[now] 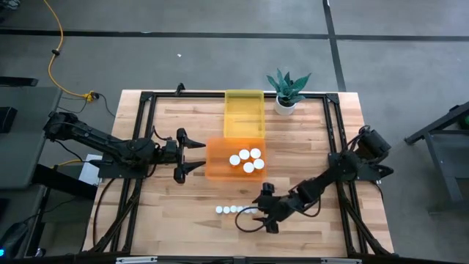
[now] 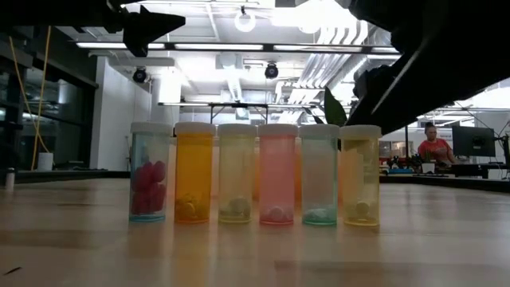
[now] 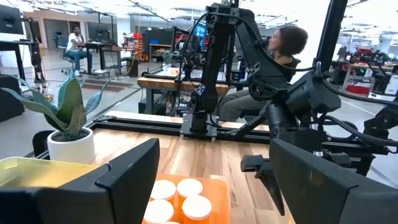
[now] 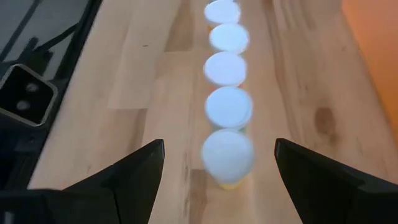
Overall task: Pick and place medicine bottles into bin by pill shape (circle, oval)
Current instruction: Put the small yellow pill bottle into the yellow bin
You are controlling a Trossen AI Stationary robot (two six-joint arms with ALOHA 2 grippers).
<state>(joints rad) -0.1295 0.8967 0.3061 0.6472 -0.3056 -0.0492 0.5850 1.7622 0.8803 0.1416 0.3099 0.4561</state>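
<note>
We see six medicine bottles (image 2: 255, 174) standing upright in a row near the table's (image 1: 168, 220) front edge, white caps up. The right gripper (image 1: 254, 218) hangs at the row's right end, fingers spread wide with the nearest bottle (image 4: 227, 157) just ahead, between them, not pinched. The left gripper (image 1: 196, 153) hovers just beside the orange bin (image 1: 218, 167), fingers spread too, holding nothing. Five more capped bottles (image 1: 246, 160) sit inside that orange bin; the yellow bin (image 1: 243, 111) lies behind it, touching, beside a potted plant (image 1: 286, 91)
</note>
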